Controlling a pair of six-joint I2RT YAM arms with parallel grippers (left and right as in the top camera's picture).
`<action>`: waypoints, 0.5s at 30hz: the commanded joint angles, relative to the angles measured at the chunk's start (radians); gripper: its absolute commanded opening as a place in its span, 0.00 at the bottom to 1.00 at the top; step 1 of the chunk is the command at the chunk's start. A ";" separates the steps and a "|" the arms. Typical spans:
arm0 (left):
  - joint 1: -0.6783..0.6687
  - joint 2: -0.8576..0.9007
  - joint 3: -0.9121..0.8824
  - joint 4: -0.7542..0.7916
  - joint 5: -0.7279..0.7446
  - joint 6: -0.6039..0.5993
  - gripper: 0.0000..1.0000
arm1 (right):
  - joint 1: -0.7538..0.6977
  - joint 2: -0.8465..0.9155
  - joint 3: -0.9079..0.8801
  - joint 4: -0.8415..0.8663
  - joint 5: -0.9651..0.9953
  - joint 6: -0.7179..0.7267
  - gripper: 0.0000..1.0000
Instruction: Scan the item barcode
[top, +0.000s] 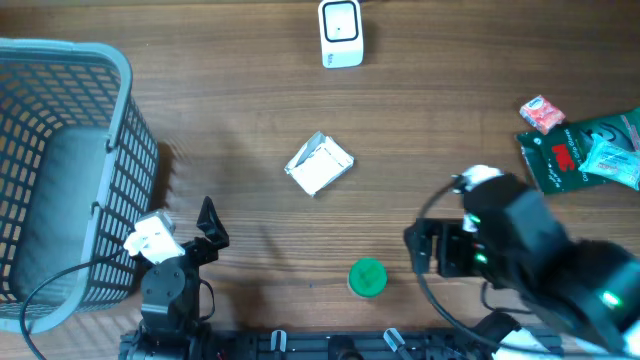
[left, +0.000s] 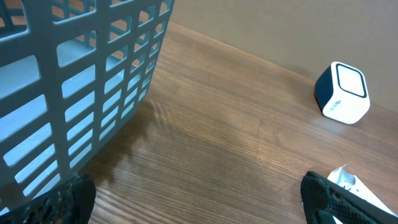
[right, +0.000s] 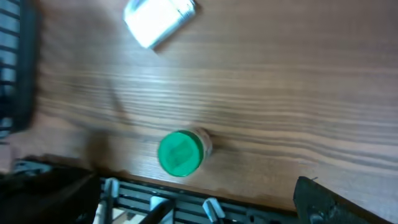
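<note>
- Overhead: white packet (top: 319, 164) lay mid-worktop (top: 450, 110), well apart from both arms; white scanner (top: 341, 33) sat at the far edge, beyond the packet
- Overhead: grey basket (top: 60, 170) at left, left tool (top: 190, 240) just beside its near corner; right tool (top: 425, 250) near a green-capped jar (top: 367, 277); a red packet (top: 541, 113) and a dark green pouch (top: 565, 155) at the right edge
- Left wrist: left tool (left: 199, 211) spread wide, fingers in the two lower corners, nothing held; basket (left: 81, 74) wall upper left, scanner (left: 342, 92) upper right, corner of white packet (left: 354, 186) beside the right finger
- Right wrist (blurred): right tool (right: 186, 205) fully apart, gripping nothing; green-capped jar (right: 180, 152) on the worktop ahead of it, white packet (right: 158, 18) at the top edge
</note>
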 joint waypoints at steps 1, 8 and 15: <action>-0.001 -0.007 -0.002 0.002 -0.006 -0.006 1.00 | 0.017 0.078 -0.069 0.013 -0.020 0.072 1.00; -0.001 -0.007 -0.002 0.002 -0.006 -0.006 1.00 | 0.269 0.302 -0.108 0.167 0.039 0.152 1.00; -0.001 -0.007 -0.002 0.002 -0.006 -0.005 1.00 | 0.362 0.487 -0.108 0.172 0.055 0.150 1.00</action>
